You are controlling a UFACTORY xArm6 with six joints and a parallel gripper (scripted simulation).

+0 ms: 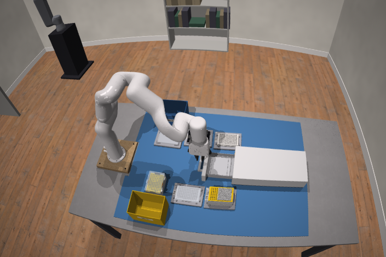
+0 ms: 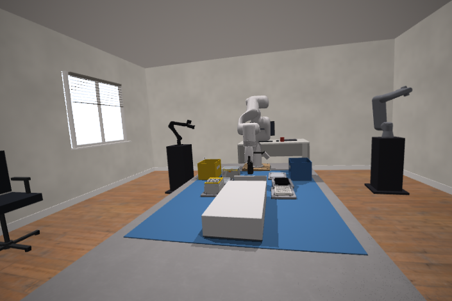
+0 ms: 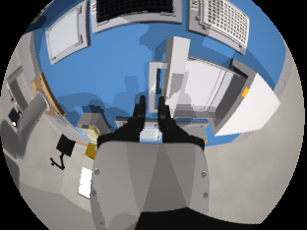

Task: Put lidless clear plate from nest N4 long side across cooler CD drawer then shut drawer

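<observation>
The white cooler CD (image 1: 269, 165) stands on the blue mat with its drawer (image 1: 219, 165) pulled out toward the arm's base. A pale rectangle lies inside the drawer; I cannot tell whether it is a plate or the bare floor. My gripper (image 1: 199, 159) points down right over the drawer's bar handle (image 1: 203, 171), with a finger to either side of the bar. Its fingers stand nearly shut with a narrow gap between them, as the wrist view (image 3: 150, 114) shows. That view also shows the open drawer (image 3: 197, 86) beyond the fingertips and a small amber spot (image 3: 244, 91) on the cooler's front.
On the far side are a blue bin (image 1: 175, 106), a pale plate in a nest (image 1: 168, 139), a black plate (image 3: 137, 0) and a patterned plate (image 1: 227, 139). On the near side are a yellow bin (image 1: 147, 207), a yellowish rack (image 1: 155, 181), a white well plate (image 1: 187, 193) and a yellow tip box (image 1: 220, 194).
</observation>
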